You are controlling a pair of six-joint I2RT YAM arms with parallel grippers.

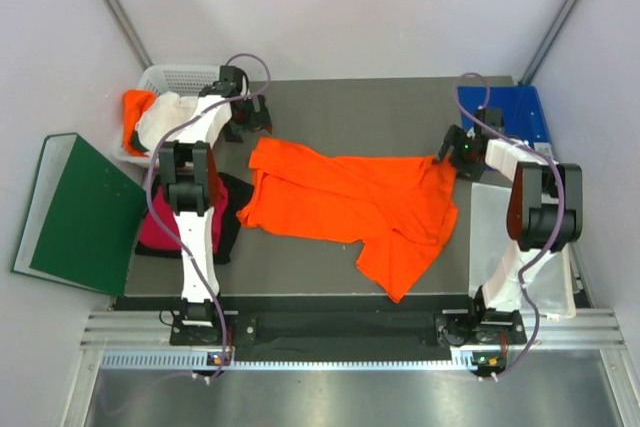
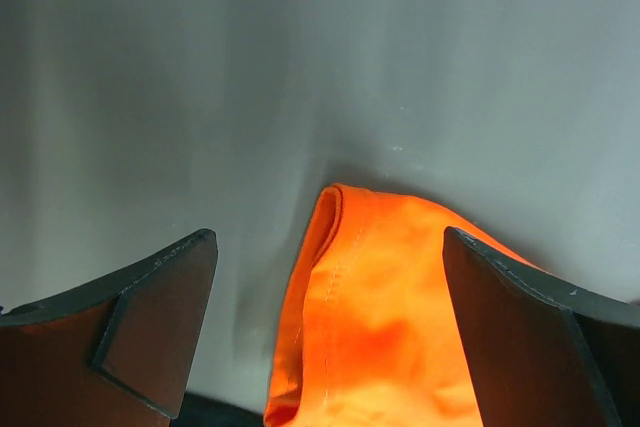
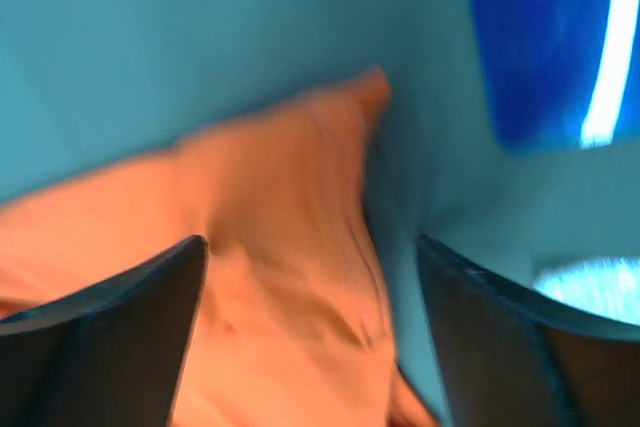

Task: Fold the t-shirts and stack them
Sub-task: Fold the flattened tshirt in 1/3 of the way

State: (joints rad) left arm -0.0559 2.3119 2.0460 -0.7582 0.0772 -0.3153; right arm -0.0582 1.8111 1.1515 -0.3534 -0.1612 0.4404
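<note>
A bright orange t-shirt (image 1: 350, 202) lies spread and wrinkled across the middle of the dark table. My left gripper (image 1: 253, 119) is open just above the shirt's far left corner; in the left wrist view that hemmed corner (image 2: 375, 307) lies between the spread fingers. My right gripper (image 1: 447, 150) is open at the shirt's far right corner, which shows blurred between the fingers in the right wrist view (image 3: 300, 247). A magenta-pink shirt (image 1: 160, 232) and a black shirt (image 1: 232, 209) lie heaped at the left edge. White (image 1: 170, 117) and orange (image 1: 133, 112) shirts hang over a basket.
A white basket (image 1: 180, 77) stands at the far left. A dark green binder (image 1: 85, 212) lies off the table's left edge. A shallow blue tray (image 1: 510, 112) lies at the far right. A pale sheet (image 1: 500, 237) covers the near right.
</note>
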